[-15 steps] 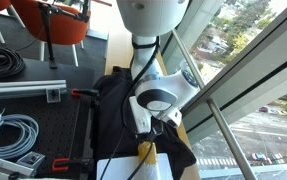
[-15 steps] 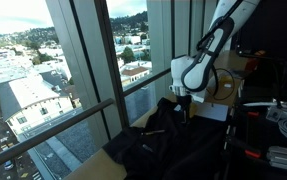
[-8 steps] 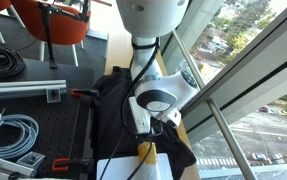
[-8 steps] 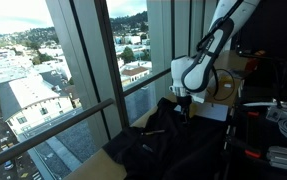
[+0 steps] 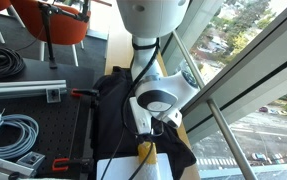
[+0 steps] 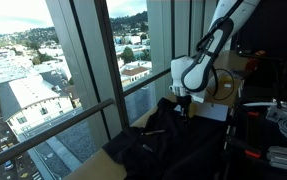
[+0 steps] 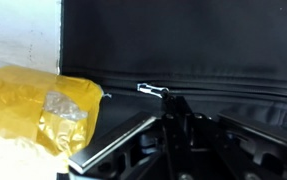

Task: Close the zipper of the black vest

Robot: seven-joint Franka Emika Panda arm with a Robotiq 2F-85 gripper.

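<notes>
The black vest (image 5: 113, 110) lies spread on the table by the window, also seen in an exterior view (image 6: 155, 142) and filling the wrist view (image 7: 183, 45). Its zipper (image 7: 245, 88) runs as a thin line across the fabric in the wrist view, ending in a small silvery pull tab (image 7: 151, 91). My gripper (image 7: 172, 101) sits right at that tab, its jaws pressed together on the tab's near end. In both exterior views the gripper (image 6: 181, 110) points down onto the vest, with the fingers mostly hidden under the white wrist (image 5: 155, 100).
A crinkled yellow bag (image 7: 43, 115) lies beside the vest's edge. Coiled black cables (image 5: 3, 62), a grey coiled hose (image 5: 8, 130) and a red clamp (image 5: 80, 95) sit on the black bench. The window glass (image 6: 83, 80) stands just past the vest.
</notes>
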